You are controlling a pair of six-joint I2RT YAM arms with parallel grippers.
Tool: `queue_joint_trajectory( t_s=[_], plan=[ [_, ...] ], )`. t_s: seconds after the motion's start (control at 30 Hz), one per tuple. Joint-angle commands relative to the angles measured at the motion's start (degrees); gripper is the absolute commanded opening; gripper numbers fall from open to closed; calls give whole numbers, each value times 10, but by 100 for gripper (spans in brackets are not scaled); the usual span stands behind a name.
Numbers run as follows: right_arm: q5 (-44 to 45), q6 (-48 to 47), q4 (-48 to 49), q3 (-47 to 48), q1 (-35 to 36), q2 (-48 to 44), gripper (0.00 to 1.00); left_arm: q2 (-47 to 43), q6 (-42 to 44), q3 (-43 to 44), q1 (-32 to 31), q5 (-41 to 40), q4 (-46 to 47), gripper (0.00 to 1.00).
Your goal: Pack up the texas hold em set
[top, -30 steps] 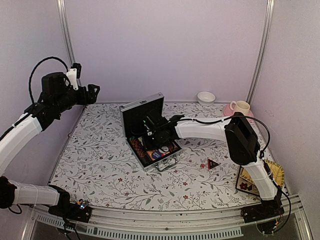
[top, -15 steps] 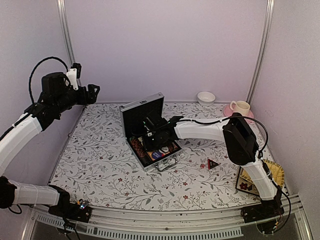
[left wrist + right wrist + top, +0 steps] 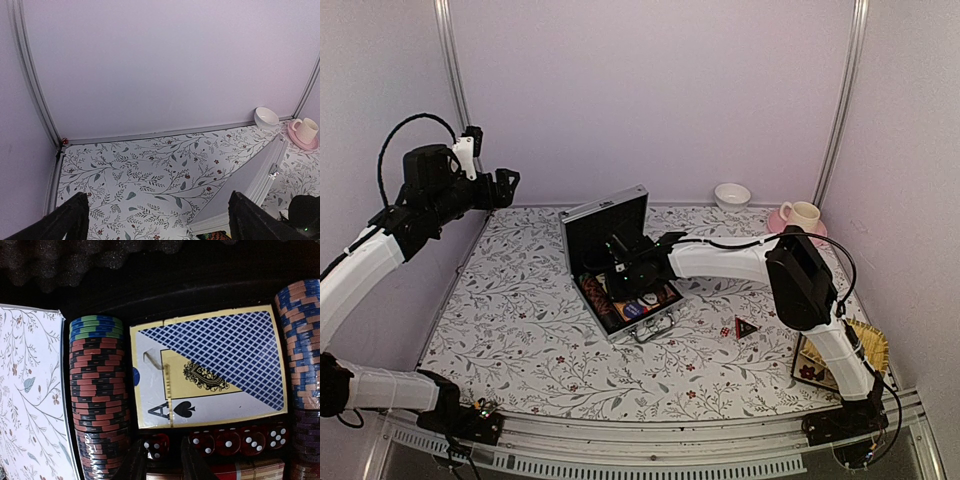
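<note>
The open case (image 3: pixel 592 235) sits mid-worktop (image 3: pixel 520 320), with chips (image 3: pixel 97 390), cards (image 3: pixel 210 365) and dice (image 3: pixel 240 440) inside. The right end effector (image 3: pixel 162 462) reaches in, jaws narrowly apart around one die (image 3: pixel 156 446); whether it grips is unclear. The left end effector (image 3: pixel 508 186) hangs wide open, far left. The marker (image 3: pixel 745 327) lies right of the case.

White shells cover the left arm (image 3: pixel 360 270) and right arm (image 3: pixel 720 258), broken by bulky black joint housings. A thin black cable (image 3: pixel 395 130) loops off the left arm's upper housing. The left claw (image 3: pixel 159 202) has matte black fingers (image 3: pixel 70 220).
</note>
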Motion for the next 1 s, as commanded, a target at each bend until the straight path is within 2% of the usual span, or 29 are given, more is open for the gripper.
queue_joint_trajectory(
  t_s=[0.0,0.17,0.43,0.67,0.8,0.97],
  plan=[
    [-4,-7,-7,16,-6,8,30,0,4,6,5,2,-2,97],
    [-35,-32,27,14,-6,-26,38,-1,4,6,5,3,-2,97],
    [-42,-57,45,-36,-6,-122,44,-2,3,6,5,2,-2,97],
    [4,-28,54,-231,-7,-270,50,-6,0,-1,4,0,6,97],
    [28,39,25,-360,-18,-374,54,-4,1,-1,4,-3,6,97],
    [41,150,-61,-469,-38,-433,54,0,2,-1,4,-3,5,97]
  ],
)
